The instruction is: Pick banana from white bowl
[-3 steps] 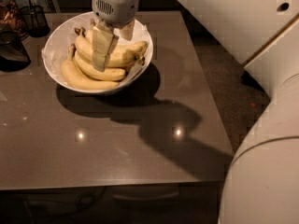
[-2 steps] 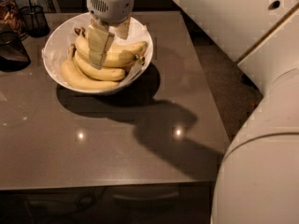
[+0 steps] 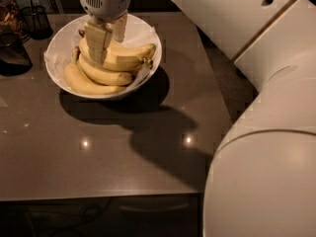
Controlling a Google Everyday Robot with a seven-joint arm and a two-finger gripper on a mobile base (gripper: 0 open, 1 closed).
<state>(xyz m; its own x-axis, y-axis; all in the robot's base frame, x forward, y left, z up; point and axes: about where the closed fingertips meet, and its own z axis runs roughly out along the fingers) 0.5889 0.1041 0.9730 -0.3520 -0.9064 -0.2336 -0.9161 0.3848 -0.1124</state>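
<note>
The white bowl (image 3: 55, 47), lined with crinkled white paper, stands at the far left of the brown table (image 3: 148, 152). It holds several pale-yellow bananas; the top banana (image 3: 132, 56) lies across the pile with its stem end to the right. My gripper (image 3: 108, 37) hangs straight down over the bowl's middle. Its jaws are apart, above the bananas at the left end of the top banana. The near finger (image 3: 98, 41) hides part of the pile.
A dark wire-mesh cup (image 3: 37, 18) and a dark object (image 3: 12, 56) stand at the far left beside the bowl. My white arm (image 3: 261, 112) fills the right side. The table's front edge runs along the bottom.
My gripper has shifted a little to the left over the bowl. The bananas and the bowl have not moved.
</note>
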